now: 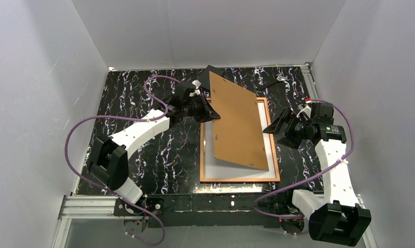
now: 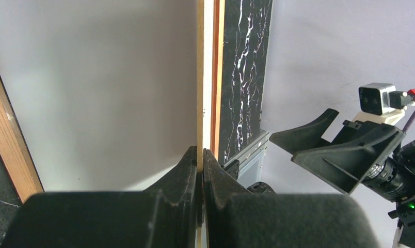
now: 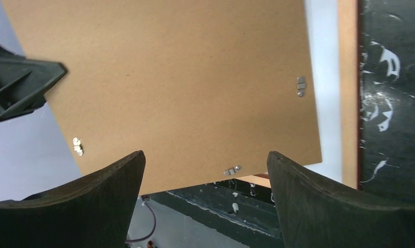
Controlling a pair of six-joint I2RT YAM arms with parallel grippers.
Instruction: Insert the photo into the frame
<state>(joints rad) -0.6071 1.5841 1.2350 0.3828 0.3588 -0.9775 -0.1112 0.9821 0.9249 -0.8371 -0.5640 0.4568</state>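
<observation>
The left gripper, pinched shut on the tilted backing board, should lower it squarely onto the frame (by the near edge of the table, the photo lying white-back-up inside), while the empty, wide-open right gripper guides the free edge.

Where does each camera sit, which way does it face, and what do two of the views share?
Top: above, behind left arm and right arm, both shown, looking down on table, frame and tilted board.
Left wrist: looks along the board's edge; left gripper shut on it.
Right wrist: faces the board's flat side; right gripper open.
Shared: each wrist view shows the other gripper.
</observation>
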